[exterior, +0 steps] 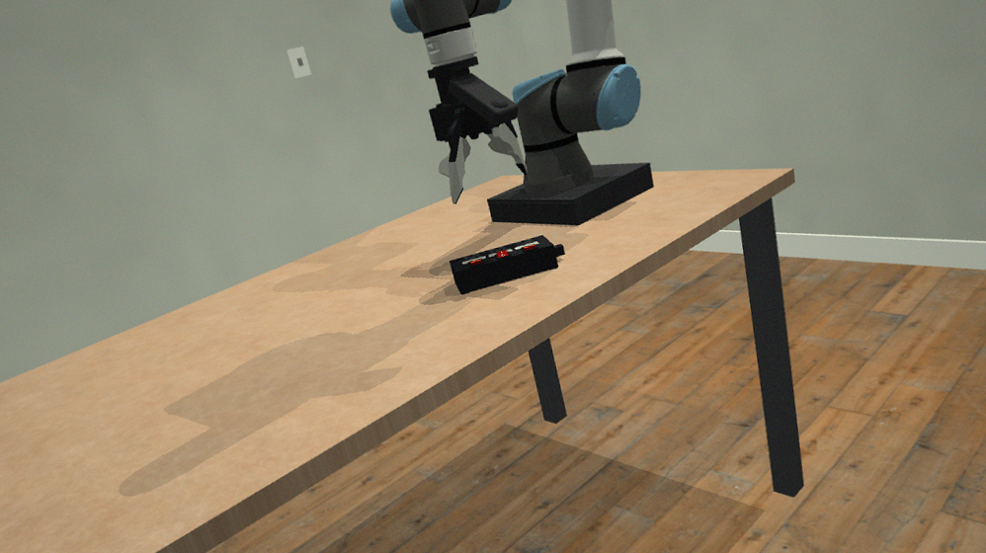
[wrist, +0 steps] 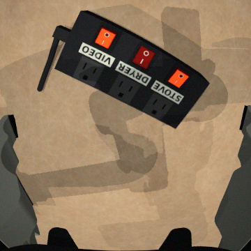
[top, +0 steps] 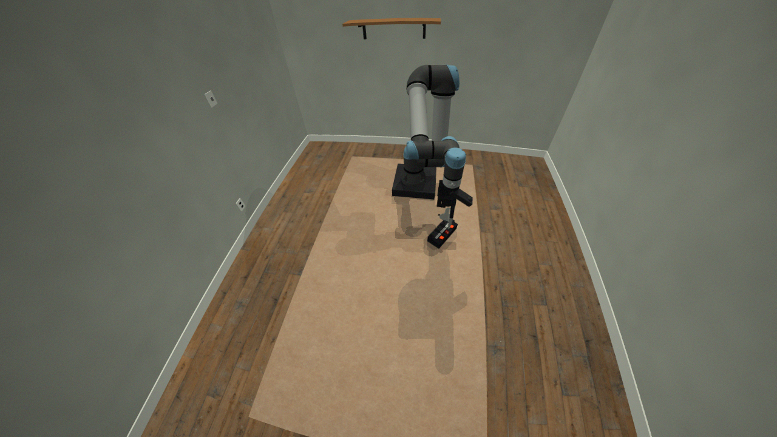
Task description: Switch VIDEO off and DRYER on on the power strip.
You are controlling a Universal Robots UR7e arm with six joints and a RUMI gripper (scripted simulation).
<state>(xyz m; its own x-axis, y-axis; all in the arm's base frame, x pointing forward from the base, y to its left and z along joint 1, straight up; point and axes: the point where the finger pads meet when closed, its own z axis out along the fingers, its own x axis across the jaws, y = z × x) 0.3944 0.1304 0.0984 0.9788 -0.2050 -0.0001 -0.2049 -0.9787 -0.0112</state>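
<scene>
The pincer (exterior: 480, 161) hangs wide open and empty above the power strip (exterior: 507, 261), which lies face up on the table (exterior: 228, 381).

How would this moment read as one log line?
tool open, empty, above strip | power strip face up | VIDEO lit | DRYER dark | STOVE lit

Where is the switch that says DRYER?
In the wrist view the dark DRYER switch is the middle one on the power strip, between the glowing VIDEO switch and STOVE switch.
</scene>
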